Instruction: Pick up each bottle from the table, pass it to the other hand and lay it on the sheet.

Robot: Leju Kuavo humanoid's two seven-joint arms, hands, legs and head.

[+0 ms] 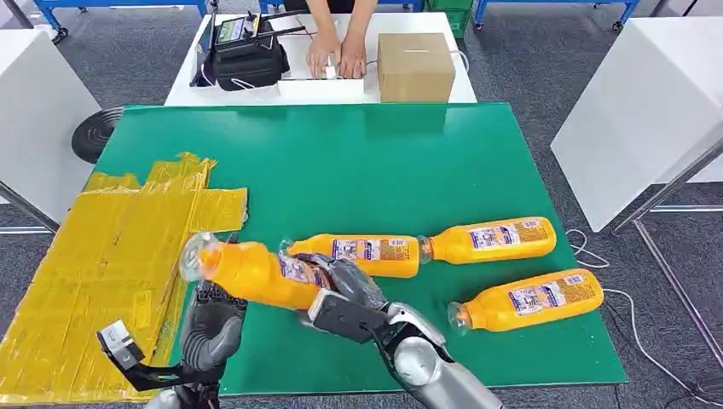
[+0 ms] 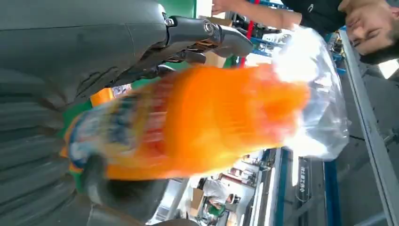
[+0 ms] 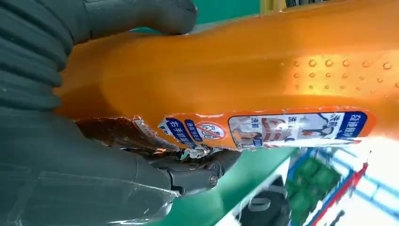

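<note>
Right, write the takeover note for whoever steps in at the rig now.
Right hand grips the lifted bottle around its label end. Left hand is under the cap end, fingers open; only the right holds it, mid-handover. Three bottles lie on the green table: middle, far, near right. Yellow sheet has no bottle yet. Left: grip with left, release with right, lay this one on the sheet, then the other three.

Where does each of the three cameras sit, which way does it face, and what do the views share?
Head view: high on the robot, facing forward and down at the green table; both arms show.
Left wrist view: behind the left hand, facing the held bottle.
Right wrist view: behind the right hand, on that bottle's label.
Shared: the held bottle.
</note>
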